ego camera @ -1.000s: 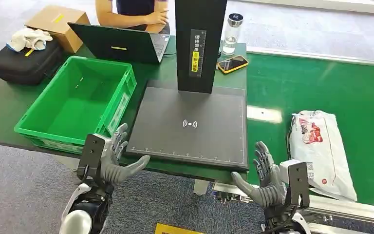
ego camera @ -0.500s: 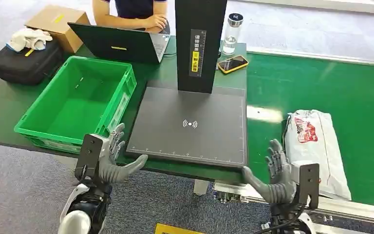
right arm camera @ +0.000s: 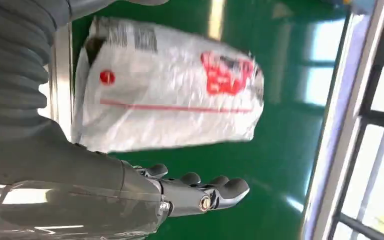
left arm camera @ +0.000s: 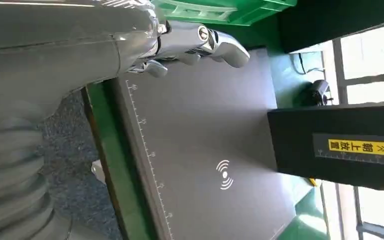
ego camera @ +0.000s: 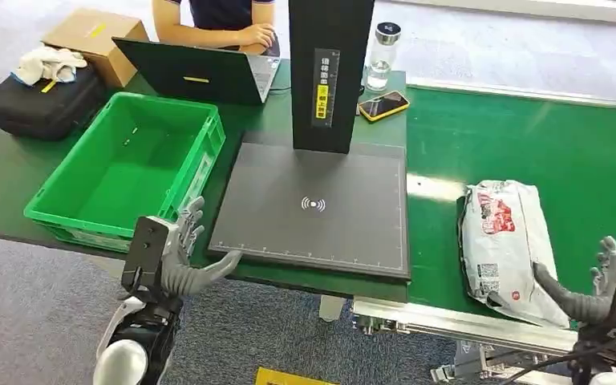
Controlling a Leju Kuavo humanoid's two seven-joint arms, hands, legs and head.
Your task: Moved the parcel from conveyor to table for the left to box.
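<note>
a green table (ego camera: 0, 172) stands on grey carpet, with a green conveyor belt (ego camera: 529, 144) joining it on the robot's right. on the table lies a dark scanning mat (ego camera: 321, 233) bearing a white wireless symbol and a ruler scale along its near edge; a black upright post (ego camera: 329, 64) rises from its far side with a yellow label of characters too small to read. left of the mat sits a green crate (ego camera: 48, 200). behind it are an open laptop (ego camera: 200, 72), a black bag (ego camera: 40, 104) with a white cloth on top, and a cardboard box (ego camera: 96, 32). a phone in an orange case (ego camera: 382, 105) and a clear bottle (ego camera: 381, 52) stand near the post, and a seated person (ego camera: 224, 16) rests arms at the far edge.

the parcel (ego camera: 504, 245) (a white poly mailer with red print and barcode labels, text unreadable) lies flat on the belt near its front rail, long axis running away from the robot, slightly slanted.

the left hand (ego camera: 180, 257) hovers at the table's near edge, fingers apart, holding nothing. the right hand (ego camera: 589, 293) is just beside the parcel's near right corner, fingers spread and empty.
</note>
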